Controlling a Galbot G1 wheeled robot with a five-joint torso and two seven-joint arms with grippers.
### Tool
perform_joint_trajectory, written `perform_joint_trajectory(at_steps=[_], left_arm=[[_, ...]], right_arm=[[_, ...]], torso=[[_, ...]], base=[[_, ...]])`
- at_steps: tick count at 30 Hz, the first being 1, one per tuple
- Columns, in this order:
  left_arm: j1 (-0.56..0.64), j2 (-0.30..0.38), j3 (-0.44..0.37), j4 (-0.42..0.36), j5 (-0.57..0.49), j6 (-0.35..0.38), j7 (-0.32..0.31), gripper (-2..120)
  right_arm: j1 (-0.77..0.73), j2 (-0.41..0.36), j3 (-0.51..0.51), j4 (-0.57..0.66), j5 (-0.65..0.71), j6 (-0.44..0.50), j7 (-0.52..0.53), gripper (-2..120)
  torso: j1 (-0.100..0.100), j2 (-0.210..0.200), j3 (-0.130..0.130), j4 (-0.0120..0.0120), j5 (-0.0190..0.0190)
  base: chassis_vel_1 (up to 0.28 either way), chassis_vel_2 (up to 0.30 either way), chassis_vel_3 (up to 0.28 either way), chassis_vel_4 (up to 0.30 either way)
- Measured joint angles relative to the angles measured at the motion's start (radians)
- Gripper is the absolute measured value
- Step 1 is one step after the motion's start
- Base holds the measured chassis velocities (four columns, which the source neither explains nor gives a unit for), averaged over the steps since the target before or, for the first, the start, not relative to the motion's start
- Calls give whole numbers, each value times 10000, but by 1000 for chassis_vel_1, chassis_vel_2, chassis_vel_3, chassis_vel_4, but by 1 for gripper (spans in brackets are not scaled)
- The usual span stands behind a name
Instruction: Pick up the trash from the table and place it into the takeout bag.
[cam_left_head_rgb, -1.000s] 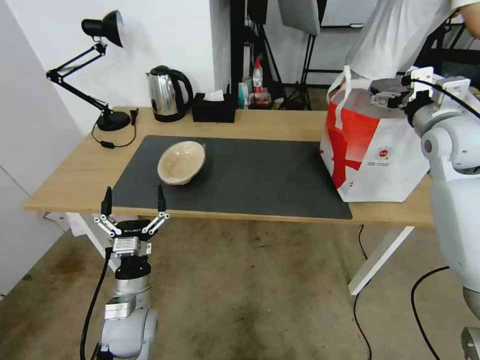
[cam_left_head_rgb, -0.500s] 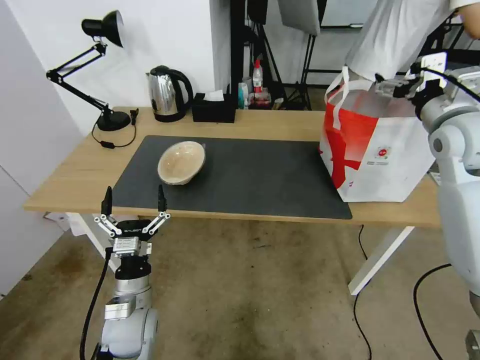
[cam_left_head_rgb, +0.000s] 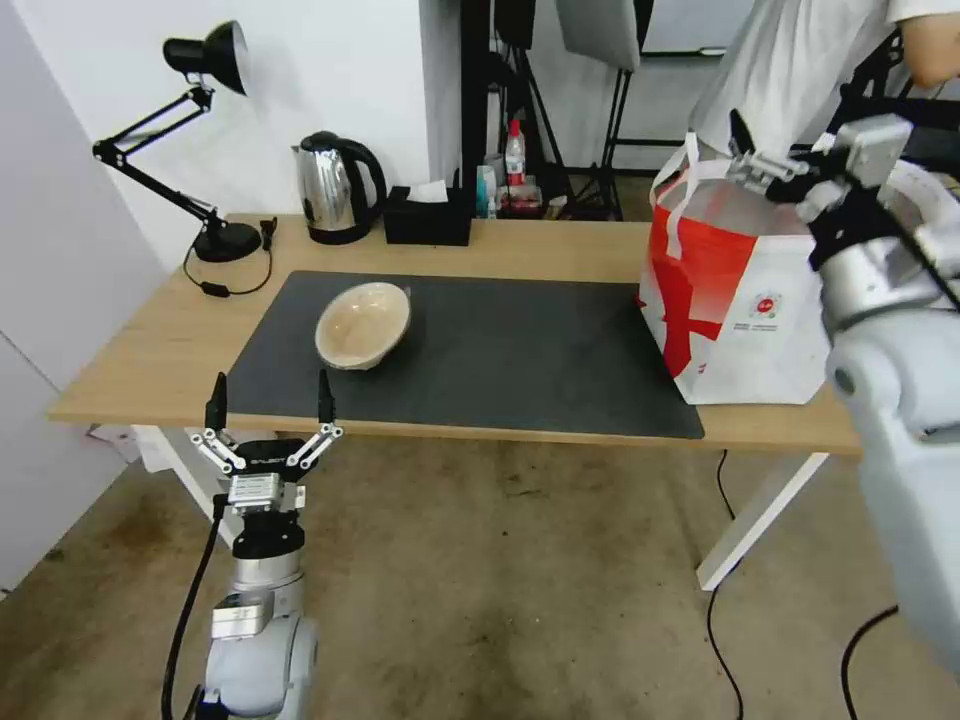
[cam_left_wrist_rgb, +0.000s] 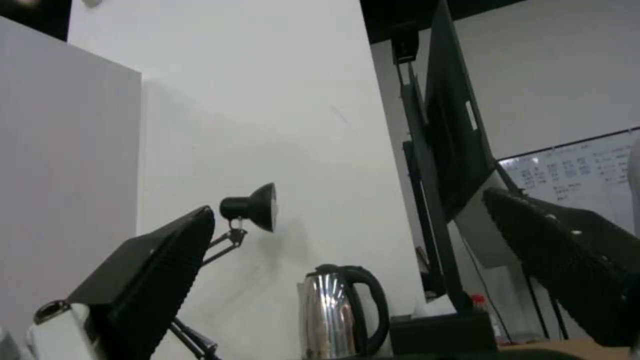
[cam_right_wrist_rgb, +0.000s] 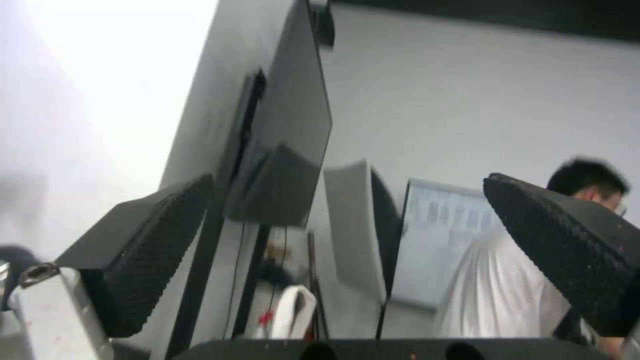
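Nearest the robot, the left gripper is held above and in front of the counter's near edge, pointing upward, its two black fingers spread wide with nothing between them. Just beyond those fingers, on the dark grey mat that covers the middle of the counter, lies the beige paper-like bowl, tilted on its side with its opening facing up and toward the robot; it sits well clear of the left gripper, above and slightly to the right of it in the head view. Farther along the mat's right end stands the takeout bag, red and white with a small round logo and white strap handles, its mouth open. The right gripper is raised over the bag's open top at its far rim, fingers parted and empty. At the back of the counter stand a steel kettle, a black tissue box and a black desk lamp. The left wrist view looks up between its own wide-set fingers at the kettle, the lamp head and the white wall, with the bowl out of its sight. The right wrist view, between its spread fingers, shows a white bag handle and the room behind.
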Motion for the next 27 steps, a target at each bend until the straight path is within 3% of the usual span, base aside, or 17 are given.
perform_joint_trajectory(at_steps=[2, 6, 16, 27], left_arm=[[0, 1, 83, 2, 30, 4, -2, 100], [11, -1, 144, 2, 49, 5, -6, 100], [31, 1, 223, -7, 53, -22, -10, 100], [89, 2, 266, 49, 33, -140, -17, 100]], right_arm=[[-421, 509, -37, -17, -552, 980, 182, 100], [-935, 1184, -193, 44, -937, 1821, 610, 100], [-2409, 1835, -356, 644, -1749, 2844, 795, 100], [-3944, 2840, -950, 454, -3143, 4687, 1086, 100]], torso=[[1, 0, 1, 1, 4], [1, 0, 1, 3, 3], [1, 0, 1, 2, -1], [0, 0, 1, 1, 0]], base=[[0, 0, 0, 0], [0, 0, 0, 0], [0, 0, 0, 0], [0, 0, 0, 0]])
